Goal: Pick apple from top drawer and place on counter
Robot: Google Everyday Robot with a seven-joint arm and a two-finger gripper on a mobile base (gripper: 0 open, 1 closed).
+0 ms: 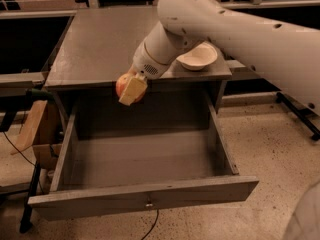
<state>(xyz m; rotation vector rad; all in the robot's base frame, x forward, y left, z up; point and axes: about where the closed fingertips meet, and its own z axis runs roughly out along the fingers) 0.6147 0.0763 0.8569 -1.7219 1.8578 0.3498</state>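
The top drawer (145, 196) of the grey cabinet stands pulled wide open, and I see nothing on its floor. My gripper (131, 89) is shut on the red and yellow apple (121, 83). It holds the apple in the air just in front of the counter's front edge, above the back of the drawer. The counter (100, 39) is the flat grey top behind and slightly above the apple. My white arm reaches in from the upper right and hides part of the counter.
A shallow cream bowl (198, 57) sits on the counter near its front right corner, close to my arm. Dark side shelves flank the cabinet. A wooden piece (31, 126) and cables lie on the floor at the left.
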